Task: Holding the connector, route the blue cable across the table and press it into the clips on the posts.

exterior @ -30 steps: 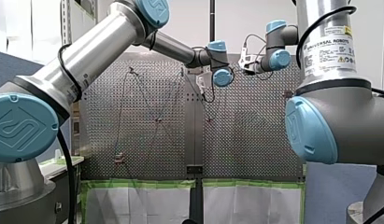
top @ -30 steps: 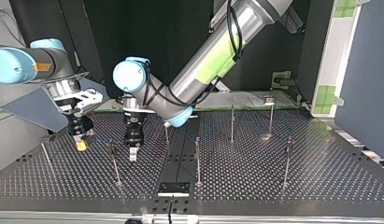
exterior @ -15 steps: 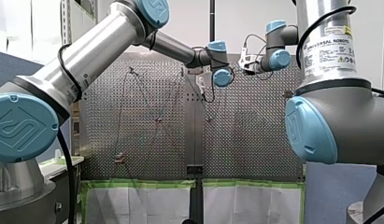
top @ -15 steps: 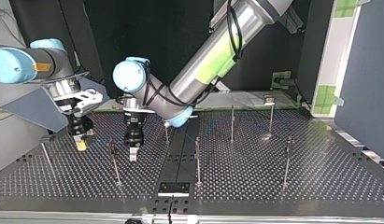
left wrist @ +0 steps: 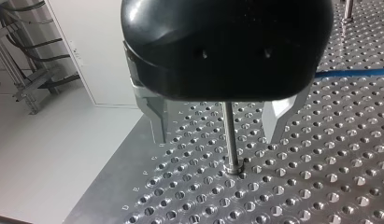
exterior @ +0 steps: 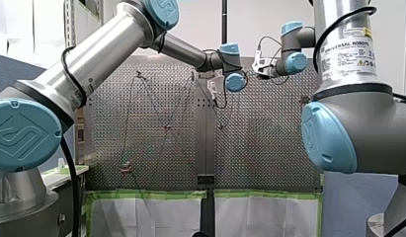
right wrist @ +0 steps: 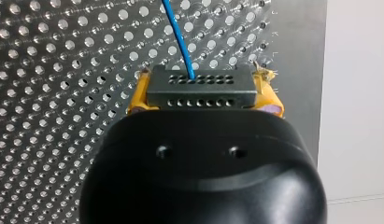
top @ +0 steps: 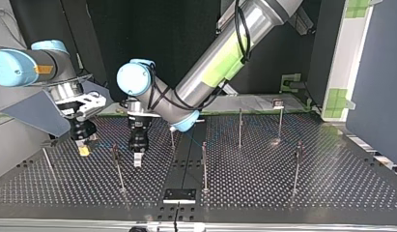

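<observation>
My right gripper (right wrist: 204,95) has its yellow pads (right wrist: 137,95) clamped on both ends of the dark connector (right wrist: 199,81), a square and firm grip. The blue cable (right wrist: 180,37) leaves the connector's face and runs straight away over the perforated table (right wrist: 49,70).

My left gripper (left wrist: 218,125) hangs low over the table with its metal fingers (left wrist: 157,119) spread wide and holding nothing. A post (left wrist: 231,135) shows in the gap between them. Its top is hidden behind the gripper body, so I cannot tell from the wrist view whether the fingers straddle it or sit just short of it. The cable crosses the holes off to one side of that gripper, apart from the post.

To do this step well, I'd hold the connector steady and keep light tension, so the line lies at clip height without sagging. Then I'd bring the open left fingers over the cable on either side of the clip and push straight down, not sideways, as the post looks thin and may bend. Further off in the top view, the other posts (top: 204,164) stand well apart.
</observation>
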